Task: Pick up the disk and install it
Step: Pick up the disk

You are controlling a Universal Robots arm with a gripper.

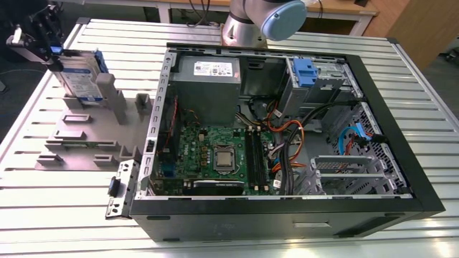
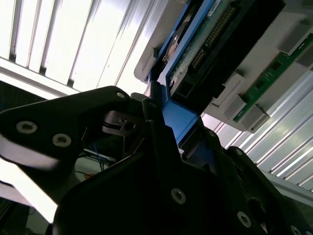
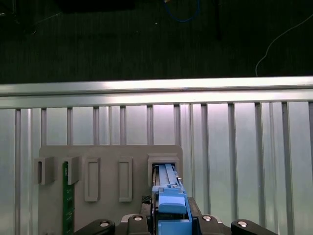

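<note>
From my station, the job looks to be in its earliest stage: the grasp is made, nothing is installed yet. In the exterior view the gripper (image 1: 44,47) sits on the top end of the disk (image 1: 77,80), which stands upright at the far corner of the grey fixture plate (image 1: 86,142), toward the exterior view's left and well apart from the open computer case (image 1: 401,161). In the second wrist view the black fingers (image 2: 152,120) bear on the disk's blue frame (image 2: 182,122) from both sides, so I read the claw as clamped on the disk. In the first wrist view the disk (image 3: 170,203) runs down from the gripper into its slot in the fixture, and I cannot tell whether it has lifted off the bottom. A green circuit card (image 3: 65,196) stands in another slot of the same plate. Inside the case, the drive cage with the blue tab (image 1: 319,80) holds no disk that I can see, so I judge the carry and the fitting as not yet done.
</note>
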